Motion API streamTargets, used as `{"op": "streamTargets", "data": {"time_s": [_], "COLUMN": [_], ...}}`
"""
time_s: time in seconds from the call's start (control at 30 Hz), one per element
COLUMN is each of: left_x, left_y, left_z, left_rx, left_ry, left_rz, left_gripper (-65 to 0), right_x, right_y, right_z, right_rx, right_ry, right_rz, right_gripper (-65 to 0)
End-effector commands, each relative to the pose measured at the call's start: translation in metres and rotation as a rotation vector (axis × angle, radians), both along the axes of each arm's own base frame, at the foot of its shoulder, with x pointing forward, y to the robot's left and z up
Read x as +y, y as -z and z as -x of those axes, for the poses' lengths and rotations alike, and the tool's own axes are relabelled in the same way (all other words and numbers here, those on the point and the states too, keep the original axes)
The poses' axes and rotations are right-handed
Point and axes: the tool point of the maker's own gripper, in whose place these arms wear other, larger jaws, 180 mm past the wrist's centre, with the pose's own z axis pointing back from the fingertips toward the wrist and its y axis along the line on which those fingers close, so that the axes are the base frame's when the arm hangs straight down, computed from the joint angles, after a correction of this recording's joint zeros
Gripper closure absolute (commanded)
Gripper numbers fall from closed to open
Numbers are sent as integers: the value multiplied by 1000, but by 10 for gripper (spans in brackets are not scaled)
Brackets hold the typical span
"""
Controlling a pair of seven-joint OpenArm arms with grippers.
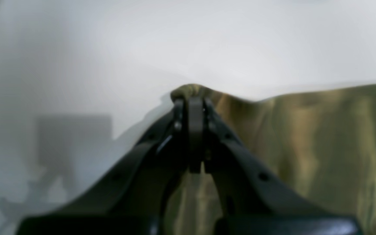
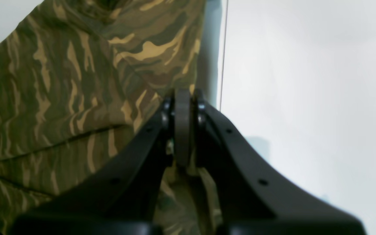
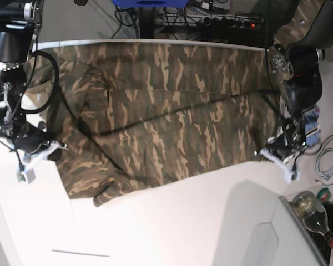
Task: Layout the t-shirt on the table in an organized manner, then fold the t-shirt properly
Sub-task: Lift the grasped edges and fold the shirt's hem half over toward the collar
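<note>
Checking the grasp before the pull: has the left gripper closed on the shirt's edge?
Yes, the left gripper pinches a bunched edge of the t-shirt.

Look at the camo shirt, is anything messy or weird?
Yes. The t-shirt isn't flat: a dark crease runs across its middle, and its lower corner near the right hand is bunched up. Its far edge lies just short of the table's edge.

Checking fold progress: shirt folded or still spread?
Spread, not folded: the t-shirt lies open across the table, wrinkled, with left gripper and right gripper pinching opposite edges.
</note>
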Motion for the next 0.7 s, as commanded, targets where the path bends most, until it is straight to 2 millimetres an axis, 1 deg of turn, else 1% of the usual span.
{"op": "streamTargets", "data": {"time_s": [0.0, 0.03, 0.07, 0.17, 0.27, 0.3, 0.33, 0.43, 0.6, 0.67], "left_x": [5, 2, 1, -6, -6, -6, -6, -10, -13, -13], "left_y": [-36, -47, -57, -89, -114, -120, -125, -132, -136, -134], "left_z": [-33, -43, -51, -76, -94, -98, -101, -107, -110, -109], "left_rx": [-101, -121, -144, -217, -270, -281, -292, -309, -318, -315], "left_ry": [14, 33, 48, 75, 74, 74, 73, 76, 79, 79], "left_rz": [-26, -41, -56, -84, -88, -87, -88, -84, -80, -80], "left_gripper": [0, 0, 0, 0, 0, 0, 0, 0, 0, 0], "right_x": [-6, -8, -15, -25, -45, -50, -50, -53, -57, -65], "right_y": [-26, -29, -33, -48, -53, -51, -51, -53, -50, -47], "right_z": [-23, -26, -28, -43, -55, -59, -64, -74, -87, -91], "right_rx": [-97, -114, -128, -174, -169, -160, -160, -207, -246, -272], "right_ry": [7, 11, 17, 26, 45, 46, 29, -35, -63, -57], "right_rz": [5, 8, 22, 40, 62, 64, 65, 78, 106, 124], "right_gripper": [-2, -2, -2, -3, -3, -3, -3, -3, -3, -3]}}
